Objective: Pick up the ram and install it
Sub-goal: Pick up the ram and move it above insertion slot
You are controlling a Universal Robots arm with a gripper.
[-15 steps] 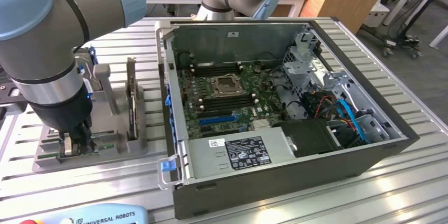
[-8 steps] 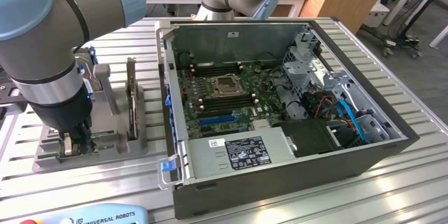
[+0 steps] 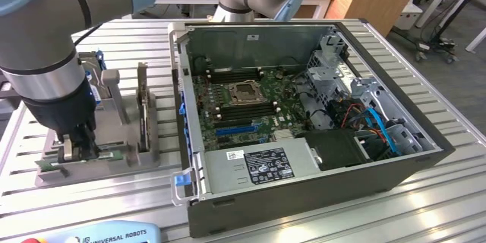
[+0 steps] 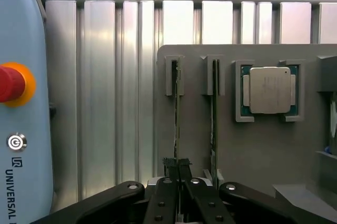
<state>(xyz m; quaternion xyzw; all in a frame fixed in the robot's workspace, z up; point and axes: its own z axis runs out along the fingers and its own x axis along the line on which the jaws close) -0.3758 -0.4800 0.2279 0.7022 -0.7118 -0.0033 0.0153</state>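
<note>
Hand and ram meet in the wrist view: the two black fingers are drawn together on the thin top edge of the green stick, near the middle of its length, so the hand reads as clamped on the ram. The ram stands on edge in a narrow slot of the grey holder, which is likely why the grip comes from straight above. Only that upper edge is free to pinch.

A second ram stands in the neighbouring slot, just beside the first and parallel to it, untouched. The square silver processor sits flat in its own pocket further along the holder.

At the lower left of the exterior view, the arm comes down nearly vertical, its wrist pointing at the holder on the slatted metal desk. The hand is low there, down among the holder's ribs, so the ram looks seated rather than lifted.

The open computer case fills the middle of that view, well apart from the hand. Its motherboard faces up. A pale blue teach pendant lies at the bottom edge.
</note>
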